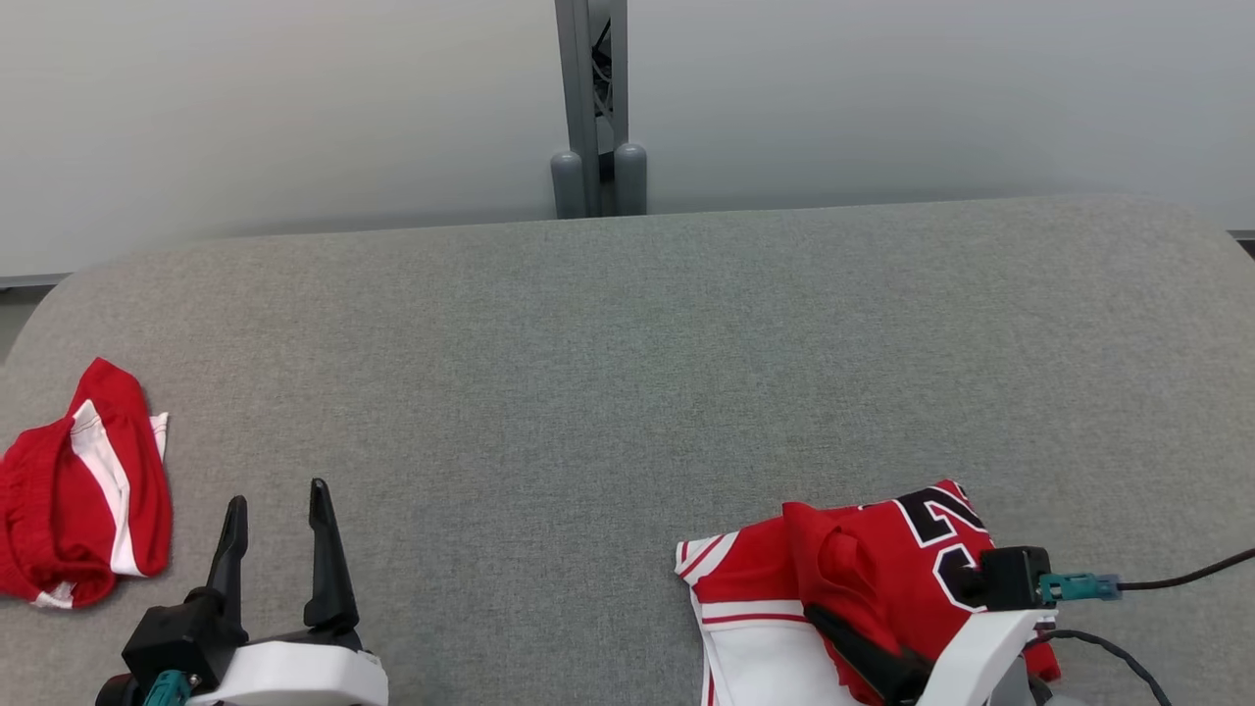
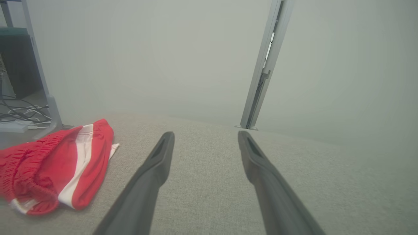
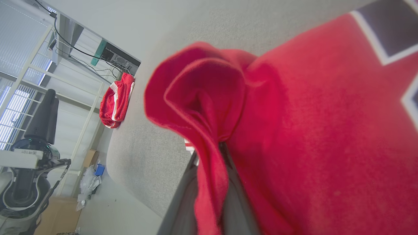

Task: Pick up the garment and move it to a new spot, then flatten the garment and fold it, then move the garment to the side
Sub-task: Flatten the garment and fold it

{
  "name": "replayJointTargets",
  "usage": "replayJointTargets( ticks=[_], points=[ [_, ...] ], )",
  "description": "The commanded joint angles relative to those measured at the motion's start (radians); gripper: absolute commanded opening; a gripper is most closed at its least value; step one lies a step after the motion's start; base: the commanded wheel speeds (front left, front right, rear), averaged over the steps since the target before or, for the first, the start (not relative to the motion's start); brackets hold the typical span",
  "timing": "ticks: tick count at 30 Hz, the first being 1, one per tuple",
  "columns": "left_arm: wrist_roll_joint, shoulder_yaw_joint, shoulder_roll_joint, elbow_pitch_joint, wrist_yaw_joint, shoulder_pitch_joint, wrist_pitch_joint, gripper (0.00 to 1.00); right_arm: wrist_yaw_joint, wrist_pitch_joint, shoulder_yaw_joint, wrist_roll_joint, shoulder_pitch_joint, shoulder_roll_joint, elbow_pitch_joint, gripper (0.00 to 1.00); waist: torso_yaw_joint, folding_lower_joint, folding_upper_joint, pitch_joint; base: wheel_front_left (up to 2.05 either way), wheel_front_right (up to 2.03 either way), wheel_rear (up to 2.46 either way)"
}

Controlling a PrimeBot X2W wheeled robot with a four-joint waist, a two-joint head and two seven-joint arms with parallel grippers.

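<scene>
Head view: the red garment (image 1: 882, 559) lies bunched at the near right of the grey cloth-covered tabletop (image 1: 588, 392). A fold is pinched in the right claw (image 1: 833, 628), closed tight on the cloth, probably to lift it and carry it to a new spot. The left claw (image 1: 277, 500) hovers at the near left, spread wide and empty, likely to stay clear. Red shorts (image 1: 78, 490) lie by the left edge.

Left wrist view: parted fingers (image 2: 153, 176) point over bare grey weave, with a pale partition (image 2: 163, 58) and a metal post (image 2: 261, 81) beyond.

Right wrist view: red fabric rises between the fingers (image 3: 183, 205). A window with blinds (image 3: 19, 36) shows past the tabletop.
</scene>
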Motion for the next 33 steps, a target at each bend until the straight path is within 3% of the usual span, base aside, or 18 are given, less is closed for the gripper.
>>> replayJointTargets(
  ticks=[1, 7, 8, 9, 13, 33],
  points=[
    [0.000, 0.000, 0.004, 0.001, -0.002, -0.017, -0.003, 1.00, 0.000, -0.005, 0.002, -0.006, -0.009, 0.000, 0.004, 0.00, 0.005, 0.0000, 0.0000, 0.002, 0.00, 0.00, 0.00],
    [0.001, -0.003, 0.004, 0.002, -0.005, -0.018, -0.003, 1.00, 0.000, -0.018, 0.039, 0.003, -0.031, 0.038, 0.065, 0.00, 0.032, 0.0000, 0.0000, 0.012, 0.00, 0.00, 0.00],
    [0.000, -0.005, 0.004, 0.002, -0.006, -0.018, -0.003, 1.00, 0.000, -0.025, 0.043, -0.002, -0.036, 0.041, 0.083, 0.37, 0.037, 0.0000, 0.0000, 0.014, 0.00, 0.00, 0.00],
    [0.001, -0.008, 0.004, 0.003, -0.007, -0.018, -0.003, 1.00, 0.000, -0.021, 0.052, -0.004, -0.039, 0.046, 0.099, 1.00, 0.042, 0.0000, 0.0000, 0.016, 0.00, 0.00, 0.00],
    [-0.001, -0.007, 0.004, 0.006, -0.004, -0.015, -0.003, 1.00, 0.000, -0.022, 0.070, 0.005, -0.052, 0.060, 0.129, 1.00, 0.053, 0.0000, 0.0000, 0.019, 0.00, 0.00, 0.00],
    [-0.009, -0.019, 0.004, 0.007, 0.003, -0.032, -0.003, 1.00, 0.000, 0.046, 0.200, 0.041, -0.090, 0.104, 0.044, 1.00, 0.070, 0.0000, 0.0000, 0.052, 0.00, 0.00, 0.00]
  ],
)
